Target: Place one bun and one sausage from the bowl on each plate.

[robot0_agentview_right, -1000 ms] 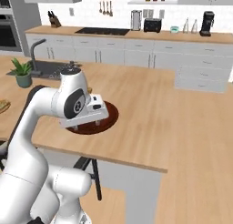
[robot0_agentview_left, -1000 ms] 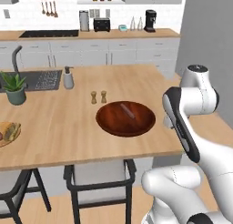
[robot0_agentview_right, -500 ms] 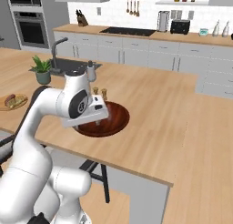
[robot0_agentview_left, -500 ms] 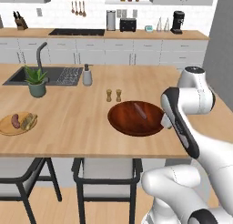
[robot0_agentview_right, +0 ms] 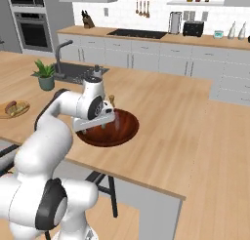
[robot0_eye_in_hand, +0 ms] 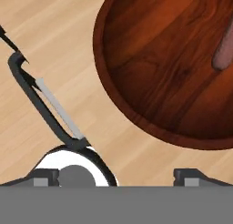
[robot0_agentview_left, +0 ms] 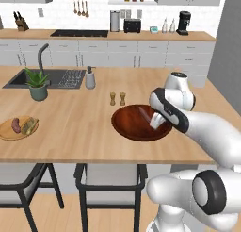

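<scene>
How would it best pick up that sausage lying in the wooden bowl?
Probably by its middle, from straight above, jaws across its narrow width. The sausage lies flat on the floor of the shallow bowl, so its long rounded sides are free.

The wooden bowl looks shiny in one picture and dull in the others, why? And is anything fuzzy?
In the hand view the bowl is very close, so its grain and a soft sheen show sharply; in the left base view the bowl is small, flat and a bit blurry, with the gripper in front of part of it; in the right base view the far cabinets look soft.
</scene>
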{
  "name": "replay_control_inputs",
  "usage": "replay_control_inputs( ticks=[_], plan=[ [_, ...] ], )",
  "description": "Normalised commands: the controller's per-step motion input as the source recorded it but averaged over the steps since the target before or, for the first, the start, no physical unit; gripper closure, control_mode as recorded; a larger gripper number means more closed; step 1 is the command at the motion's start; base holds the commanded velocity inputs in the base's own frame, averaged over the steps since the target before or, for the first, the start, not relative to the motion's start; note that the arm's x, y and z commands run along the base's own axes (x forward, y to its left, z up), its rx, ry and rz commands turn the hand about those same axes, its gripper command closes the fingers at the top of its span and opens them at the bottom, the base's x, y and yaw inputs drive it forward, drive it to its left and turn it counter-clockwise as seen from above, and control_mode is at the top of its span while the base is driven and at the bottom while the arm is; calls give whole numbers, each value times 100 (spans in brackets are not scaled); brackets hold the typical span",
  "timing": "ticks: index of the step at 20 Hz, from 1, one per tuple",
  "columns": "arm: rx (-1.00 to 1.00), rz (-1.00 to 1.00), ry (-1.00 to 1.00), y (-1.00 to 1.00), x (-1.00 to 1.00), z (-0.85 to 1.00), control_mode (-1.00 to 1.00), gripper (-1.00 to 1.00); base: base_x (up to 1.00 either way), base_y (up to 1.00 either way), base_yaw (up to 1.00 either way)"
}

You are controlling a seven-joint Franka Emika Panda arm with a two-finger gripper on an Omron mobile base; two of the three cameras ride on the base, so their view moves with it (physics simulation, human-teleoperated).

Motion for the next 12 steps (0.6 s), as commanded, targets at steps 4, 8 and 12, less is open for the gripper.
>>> replay_control_inputs(
  ticks=[4,8,12],
  plan=[
    [-11,-5,5,54,100,21,-100,-100,0,0,0],
    [-10,-22,13,24,100,5,-100,-100,0,0,0],
    [1,-21,3,-42,98,-65,-100,-100,0,0,0]
  ],
)
